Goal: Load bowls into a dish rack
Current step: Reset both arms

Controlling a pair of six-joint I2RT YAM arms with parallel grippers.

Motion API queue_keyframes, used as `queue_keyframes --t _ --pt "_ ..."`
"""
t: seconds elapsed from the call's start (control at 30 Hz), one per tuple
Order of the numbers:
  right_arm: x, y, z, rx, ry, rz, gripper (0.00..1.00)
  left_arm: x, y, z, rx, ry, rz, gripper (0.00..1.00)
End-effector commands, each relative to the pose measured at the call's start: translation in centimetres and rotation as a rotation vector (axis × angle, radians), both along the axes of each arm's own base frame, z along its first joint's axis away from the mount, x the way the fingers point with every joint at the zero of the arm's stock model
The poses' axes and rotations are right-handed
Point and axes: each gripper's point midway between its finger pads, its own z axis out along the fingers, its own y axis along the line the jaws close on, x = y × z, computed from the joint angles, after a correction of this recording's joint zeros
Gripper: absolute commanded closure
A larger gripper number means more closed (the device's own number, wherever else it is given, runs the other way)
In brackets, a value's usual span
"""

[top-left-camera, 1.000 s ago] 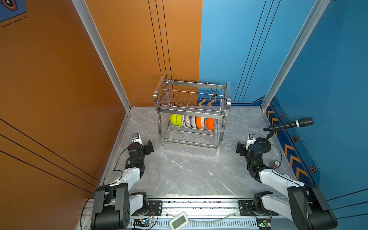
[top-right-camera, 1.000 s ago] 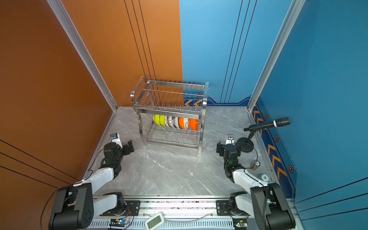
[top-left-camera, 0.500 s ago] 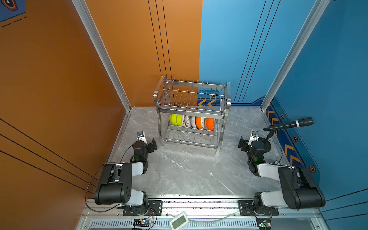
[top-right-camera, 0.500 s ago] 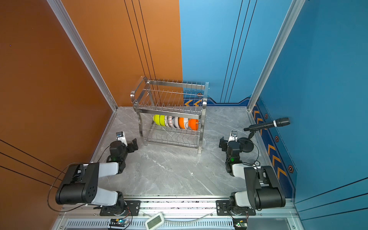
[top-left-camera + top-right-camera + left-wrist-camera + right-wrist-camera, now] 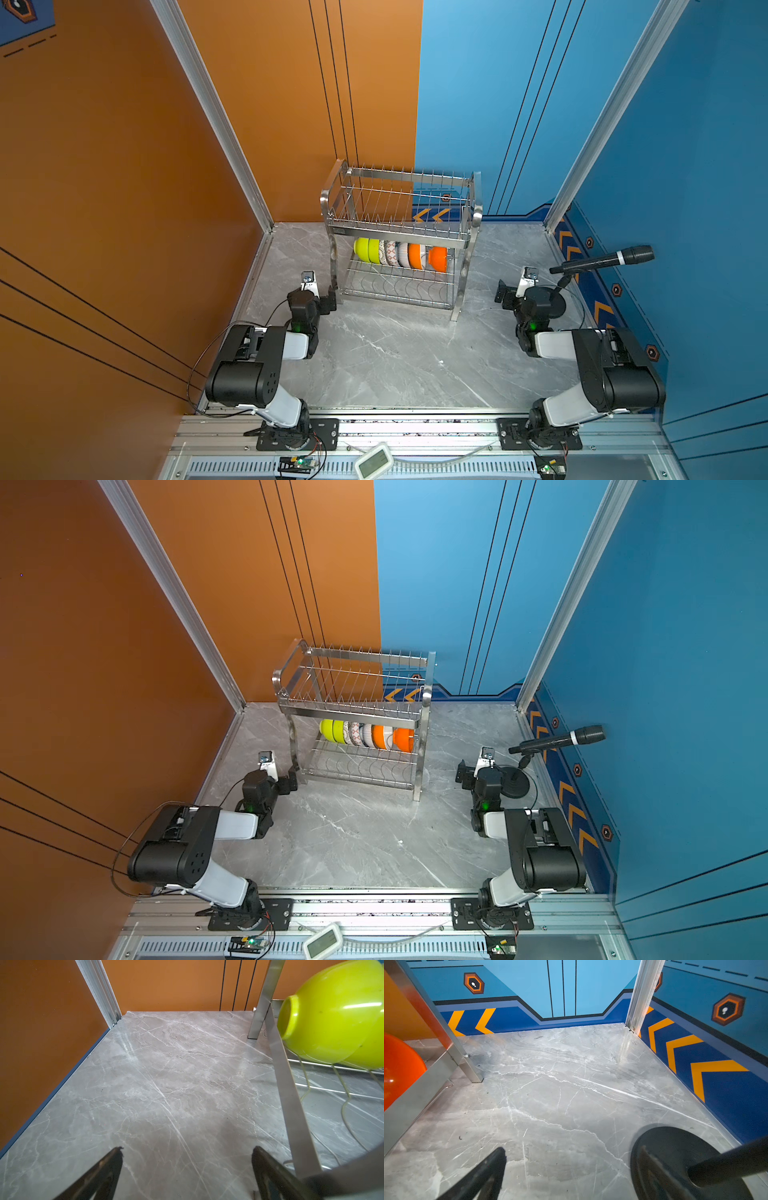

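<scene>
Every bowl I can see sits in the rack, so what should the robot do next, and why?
Probably just park both arms. The bowls stand in a row on the lower shelf of the rack, I see none on the table, and the left gripper and right gripper are open, holding nothing.

a: where is there room to pass?
b: the marble tabletop [image 5: 395, 353] in front of the dish rack [image 5: 399, 230] lies open between the arms.
a: what's in the way?
b: the rack's front leg is just beside the left gripper [image 5: 187, 1148]. a black stand base [image 5: 675, 1157] crowds the right gripper [image 5: 571, 1148]. bowls [image 5: 399, 254] fill the lower tier's back, and its front wires are free.
</scene>
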Motion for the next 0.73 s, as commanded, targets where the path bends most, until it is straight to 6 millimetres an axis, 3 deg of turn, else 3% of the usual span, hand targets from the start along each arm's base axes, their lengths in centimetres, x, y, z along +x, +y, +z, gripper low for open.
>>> queue_keyframes --t 0.0,0.7 --pt "-0.18 0.42 -0.87 -0.003 0.044 0.021 0.01 0.25 0.33 0.35 0.019 -0.004 0.007 0.02" --pt "-0.14 0.47 -0.94 -0.004 0.047 0.023 0.01 0.21 0.30 0.43 0.024 -0.006 0.010 0.02"
